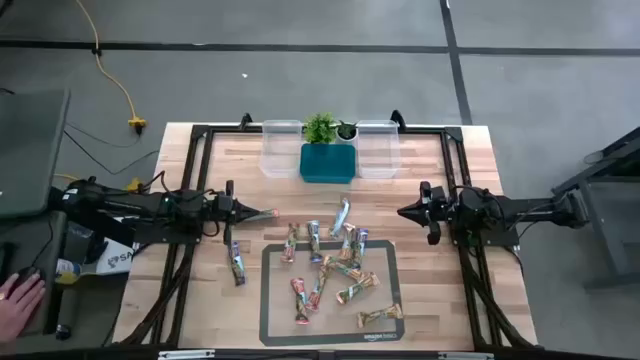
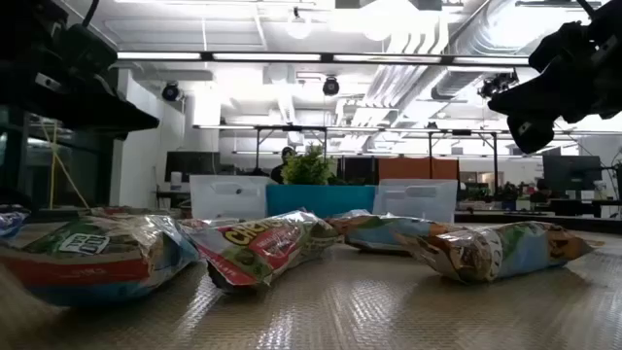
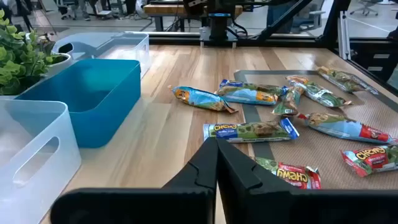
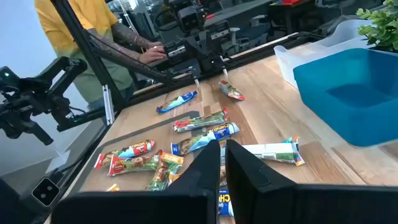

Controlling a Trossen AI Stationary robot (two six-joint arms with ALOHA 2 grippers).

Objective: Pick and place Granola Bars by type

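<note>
Your bars [image 1: 335,268] lie scattered low on the counter [image 1: 440,300], most of them on the grey-bordered mat [image 1: 384,296], wrappers overlapping in a loose heap. One bar [image 1: 237,264] lies off the mat on the bare wood on the left arm's side, another [image 1: 341,214] just past the mat's far edge. In the low view the nearest wrappers fill the foreground, one red and green [image 2: 260,245], one tan and blue [image 2: 491,251].

Past the heap your two arms face each other across the counter. Your left claw [image 1: 268,213] hangs over the wood just beside the mat's far left corner, fingers together and holding nothing. Your right claw [image 1: 405,212] hangs opposite, near the mat's far right corner, fingers likewise together and empty.

Farther back, at the counter's far edge, you have a teal bin [image 1: 327,163] between two clear bins [image 1: 281,149] [image 1: 377,149], with small green plants [image 1: 320,128] just behind the teal one.

Off the counter by the left arm a person's hand [image 1: 18,300] rests near a dark box; the right wrist view shows a person in a yellow top [image 4: 68,25] there.
</note>
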